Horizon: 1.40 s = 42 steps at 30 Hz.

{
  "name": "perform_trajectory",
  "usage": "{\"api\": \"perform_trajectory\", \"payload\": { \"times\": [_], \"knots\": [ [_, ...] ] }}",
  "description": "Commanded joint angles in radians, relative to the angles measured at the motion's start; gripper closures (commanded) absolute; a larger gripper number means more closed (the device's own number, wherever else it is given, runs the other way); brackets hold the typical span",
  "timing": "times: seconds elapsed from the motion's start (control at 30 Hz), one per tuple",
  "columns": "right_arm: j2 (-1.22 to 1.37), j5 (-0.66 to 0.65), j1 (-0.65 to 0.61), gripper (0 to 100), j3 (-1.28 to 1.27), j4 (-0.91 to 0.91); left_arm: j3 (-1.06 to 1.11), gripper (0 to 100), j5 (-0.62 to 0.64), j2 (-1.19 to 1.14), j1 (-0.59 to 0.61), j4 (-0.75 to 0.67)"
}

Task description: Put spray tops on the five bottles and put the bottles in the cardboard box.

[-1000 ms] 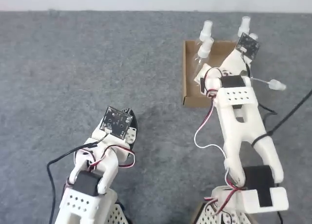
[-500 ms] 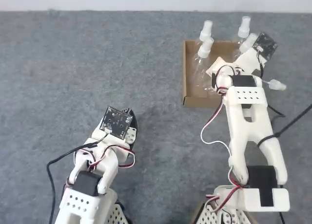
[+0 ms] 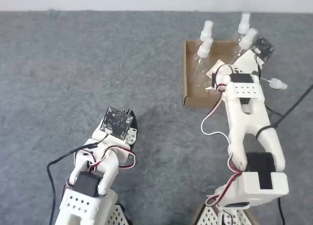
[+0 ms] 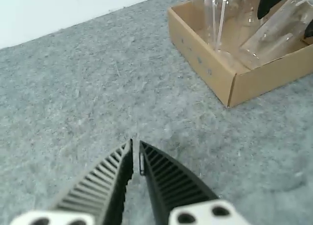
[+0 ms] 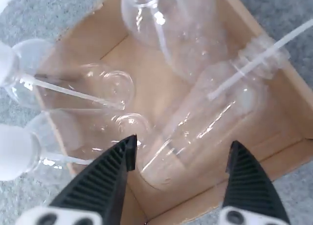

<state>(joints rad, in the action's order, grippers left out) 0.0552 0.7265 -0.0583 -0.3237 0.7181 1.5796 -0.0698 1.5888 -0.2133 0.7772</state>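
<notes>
1. The step in hand looks like the last capping. The cardboard box (image 3: pixel 195 102) sits on the grey mat (image 3: pixel 98 63), and four white-topped bottles (image 3: pixel 204 49) appear to stand in it. A fifth, the tilted bottle (image 5: pixel 210 117), leans across the box floor with its threaded neck bare.
2. The loose spray top (image 3: pixel 277 84) is out past the box's far side from the left arm. Its thin dip tube (image 5: pixel 274 44) runs in through the bare neck, so I judge the top to be threaded in but not seated.
3. The right gripper (image 5: pixel 183 143) hangs over the box with its jaws wide apart. One jaw is on each side of the tilted bottle's lower body, and they clamp nothing.
4. The left gripper (image 4: pixel 136 144) rests low over the mat, well apart from the box, its jaws together on nothing.
5. The next move probably calls for steadying the tilted bottle and pushing the spray head down the tube onto the neck. Both jobs are awkward for one arm inside a crowded box, so the idle left arm may need to hold the bottle or the top.
6. The tilted bottle is clear, thin-walled plastic — glossy, empty and likely light. It could slide or roll under a push, and the tube looks slender enough to bend if the head is driven in off-axis.
</notes>
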Motion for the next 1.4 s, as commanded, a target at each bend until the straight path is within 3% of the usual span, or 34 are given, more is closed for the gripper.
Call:
{"api": "perform_trajectory", "payload": {
  "times": [0.0, 0.13, 1.37],
  "knots": [
    [-0.012, 0.009, 0.018, 76.4, 0.071, -0.021, -0.015, 99, -0.005, 0.015, 0.006, -0.025],
    [-0.012, 0.058, 0.047, 76.4, 0.069, -0.016, -0.015, 99, -0.005, 0.015, 0.006, -0.025],
    [0.085, 0.066, 0.081, 76.8, 0.068, -0.036, -0.018, 99, -0.005, 0.015, 0.006, -0.025]
  ]
}}
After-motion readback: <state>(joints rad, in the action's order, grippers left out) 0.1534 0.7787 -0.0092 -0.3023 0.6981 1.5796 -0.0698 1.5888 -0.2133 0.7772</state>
